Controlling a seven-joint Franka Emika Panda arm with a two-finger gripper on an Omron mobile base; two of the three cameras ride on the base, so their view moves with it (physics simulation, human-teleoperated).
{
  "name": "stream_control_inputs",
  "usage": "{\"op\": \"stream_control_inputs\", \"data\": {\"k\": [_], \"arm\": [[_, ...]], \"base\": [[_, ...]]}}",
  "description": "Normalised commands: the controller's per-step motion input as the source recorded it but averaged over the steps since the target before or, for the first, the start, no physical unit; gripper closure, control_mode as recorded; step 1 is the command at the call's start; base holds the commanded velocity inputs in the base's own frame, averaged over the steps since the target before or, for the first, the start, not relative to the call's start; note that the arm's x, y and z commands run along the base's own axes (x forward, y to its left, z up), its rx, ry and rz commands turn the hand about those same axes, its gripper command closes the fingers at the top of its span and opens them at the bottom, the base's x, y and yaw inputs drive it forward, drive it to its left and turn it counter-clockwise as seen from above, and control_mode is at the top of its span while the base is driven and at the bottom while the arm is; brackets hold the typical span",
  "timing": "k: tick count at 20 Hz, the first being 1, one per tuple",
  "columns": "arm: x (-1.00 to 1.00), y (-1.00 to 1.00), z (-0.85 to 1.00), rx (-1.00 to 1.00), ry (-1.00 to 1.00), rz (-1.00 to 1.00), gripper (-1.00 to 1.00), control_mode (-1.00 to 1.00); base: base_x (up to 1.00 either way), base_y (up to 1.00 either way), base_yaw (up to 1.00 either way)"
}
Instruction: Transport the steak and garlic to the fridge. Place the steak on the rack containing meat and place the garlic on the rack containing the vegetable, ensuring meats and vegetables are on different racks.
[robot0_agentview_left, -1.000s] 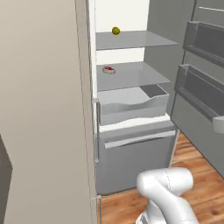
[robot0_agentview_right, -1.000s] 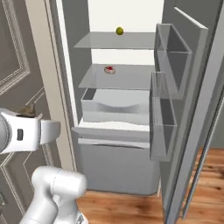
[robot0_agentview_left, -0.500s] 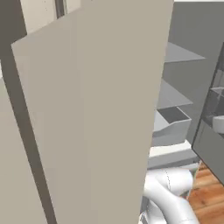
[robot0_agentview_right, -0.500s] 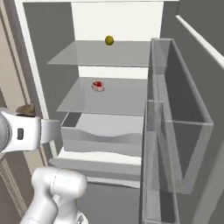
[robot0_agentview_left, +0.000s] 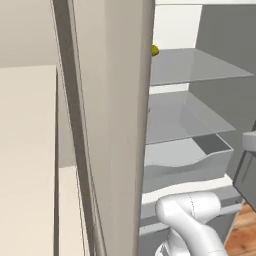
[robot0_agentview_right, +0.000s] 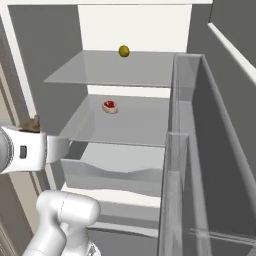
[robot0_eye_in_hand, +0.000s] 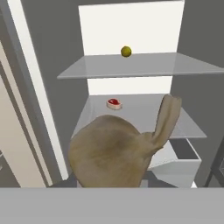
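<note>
You have the end effector pinching the tan, stalked garlic bulb before the open silver-grey fridge, presumably bound for the upper glass rack holding the round yellow-green vegetable, away from the small red-and-white cut of meat below.

Tan garlic, yellow-green ball, red meat, white-backed grey fridge.

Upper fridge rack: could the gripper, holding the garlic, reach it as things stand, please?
Probably yes: the fridge stands open, nothing lies between the garlic and the upper rack, and the yellow-green ball sits far back.
</note>
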Motion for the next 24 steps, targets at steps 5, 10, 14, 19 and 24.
{"op": "stream_control_inputs", "data": {"k": [5,10,14,19,24], "arm": [[0.0,0.0,0.0,0.0,0.0,0.0,1.0,1.0],[0.0,0.0,0.0,0.0,0.0,0.0,1.0,1.0],[0.14,0.05,0.15,0.0,-0.08,0.02,1.0,-1.0],[0.02,0.07,0.44,-0.02,-0.21,0.0,1.0,-1.0],[0.23,0.0,0.33,0.0,-0.24,0.0,1.0,-1.0]], "base": [[0.72,0.0,0.2],[0.73,0.0,0.28],[0.2,0.0,0.04],[0.0,0.0,0.0],[0.0,0.0,0.0]]}}
